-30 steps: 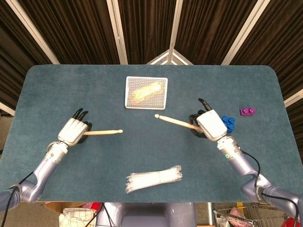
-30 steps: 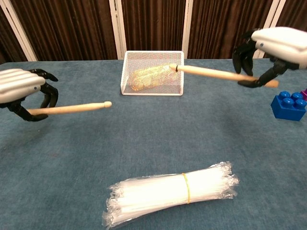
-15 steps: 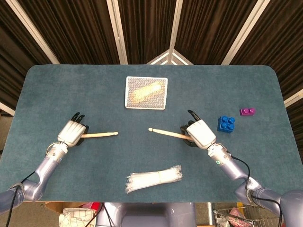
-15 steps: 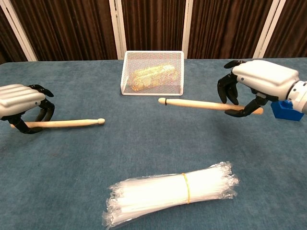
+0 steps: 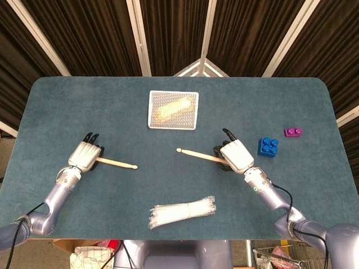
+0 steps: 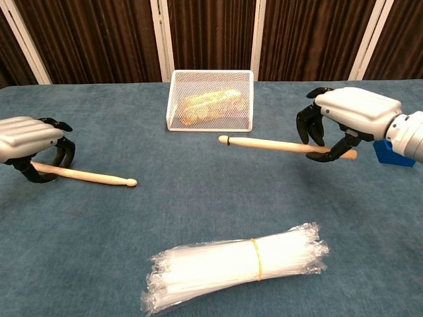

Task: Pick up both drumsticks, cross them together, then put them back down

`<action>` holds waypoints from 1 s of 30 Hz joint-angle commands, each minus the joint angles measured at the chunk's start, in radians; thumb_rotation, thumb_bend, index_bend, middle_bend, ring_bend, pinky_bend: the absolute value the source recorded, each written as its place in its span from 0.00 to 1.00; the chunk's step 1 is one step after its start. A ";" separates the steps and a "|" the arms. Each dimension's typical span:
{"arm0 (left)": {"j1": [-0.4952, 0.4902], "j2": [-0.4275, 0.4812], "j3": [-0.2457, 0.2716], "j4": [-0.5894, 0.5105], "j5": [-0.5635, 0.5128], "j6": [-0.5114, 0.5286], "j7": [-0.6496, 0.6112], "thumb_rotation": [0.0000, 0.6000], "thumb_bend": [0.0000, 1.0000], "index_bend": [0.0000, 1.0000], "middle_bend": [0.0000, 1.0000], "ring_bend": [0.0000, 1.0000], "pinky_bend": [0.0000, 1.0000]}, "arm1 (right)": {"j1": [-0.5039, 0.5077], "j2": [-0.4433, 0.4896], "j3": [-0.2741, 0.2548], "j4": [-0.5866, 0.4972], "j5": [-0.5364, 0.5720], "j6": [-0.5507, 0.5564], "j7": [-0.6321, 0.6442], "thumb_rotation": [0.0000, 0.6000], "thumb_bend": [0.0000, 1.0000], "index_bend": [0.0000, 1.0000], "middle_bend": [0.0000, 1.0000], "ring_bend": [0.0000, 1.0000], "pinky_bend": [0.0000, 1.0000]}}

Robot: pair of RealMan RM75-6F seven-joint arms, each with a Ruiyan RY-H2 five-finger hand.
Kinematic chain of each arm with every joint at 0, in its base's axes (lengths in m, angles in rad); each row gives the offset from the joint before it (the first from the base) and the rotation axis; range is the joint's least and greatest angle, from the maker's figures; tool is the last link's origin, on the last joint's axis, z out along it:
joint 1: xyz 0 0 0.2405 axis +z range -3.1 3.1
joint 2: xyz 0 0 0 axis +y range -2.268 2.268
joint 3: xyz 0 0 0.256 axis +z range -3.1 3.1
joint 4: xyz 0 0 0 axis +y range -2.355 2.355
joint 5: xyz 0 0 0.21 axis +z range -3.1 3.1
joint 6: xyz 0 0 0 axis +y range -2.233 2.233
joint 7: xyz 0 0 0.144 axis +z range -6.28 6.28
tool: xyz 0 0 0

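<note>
Your left hand [image 6: 30, 135]: fingers curled around the butt of the left drumstick [image 6: 89, 176]; the stick slopes down, tip at or just above the tabletop [image 5: 67, 101], contact too fine to judge. Its butt end is hidden under the palm in the head view.

Your right hand [image 6: 347, 119]: holds the right drumstick [image 6: 264, 143] near its butt, stick raised off the cloth, tip pointing toward the left hand. The sticks are well apart, uncrossed.

White mesh basket [image 6: 210, 99], far centre: pale contents, blurred through the mesh, not identifiable.

Bundle of clear plastic-wrapped sticks [image 6: 234, 264], near edge, bound by a band.

Blue block [image 5: 268, 147]: just beside the right hand; in the chest view mostly hidden behind the wrist.

Purple block [image 5: 293, 132]: small, beyond the blue one; unseen from the chest camera
</note>
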 commanded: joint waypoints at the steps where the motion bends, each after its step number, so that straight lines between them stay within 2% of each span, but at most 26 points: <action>1: 0.004 0.020 -0.007 -0.032 -0.029 -0.013 0.024 1.00 0.49 0.39 0.44 0.05 0.00 | 0.010 -0.018 0.007 0.031 0.016 -0.026 0.011 1.00 0.49 0.71 0.68 0.52 0.09; 7: 0.014 0.074 -0.016 -0.114 -0.067 -0.012 0.051 1.00 0.49 0.32 0.40 0.03 0.00 | 0.014 -0.047 0.001 0.096 0.031 -0.066 0.044 1.00 0.49 0.71 0.68 0.52 0.09; 10: 0.019 0.114 -0.020 -0.167 -0.086 -0.010 0.062 1.00 0.48 0.28 0.32 0.01 0.00 | 0.012 -0.056 -0.003 0.121 0.046 -0.095 0.050 1.00 0.49 0.69 0.67 0.51 0.07; 14: 0.028 0.187 -0.028 -0.257 -0.109 0.009 0.083 1.00 0.48 0.16 0.18 0.00 0.00 | 0.007 -0.055 -0.004 0.127 0.071 -0.141 0.063 1.00 0.49 0.64 0.64 0.49 0.06; 17: 0.035 0.238 -0.039 -0.319 -0.119 0.031 0.086 1.00 0.48 0.10 0.13 0.00 0.00 | 0.003 -0.048 -0.009 0.123 0.072 -0.147 0.059 1.00 0.49 0.63 0.63 0.49 0.06; 23: 0.056 0.330 -0.065 -0.417 -0.111 0.080 0.033 1.00 0.48 0.07 0.11 0.00 0.00 | -0.017 -0.029 -0.013 0.091 0.075 -0.127 0.053 1.00 0.49 0.62 0.63 0.49 0.06; 30: 0.089 0.404 -0.078 -0.468 -0.089 0.122 -0.058 1.00 0.47 0.06 0.09 0.00 0.00 | -0.036 0.008 -0.009 0.037 0.091 -0.121 0.021 1.00 0.49 0.57 0.59 0.47 0.06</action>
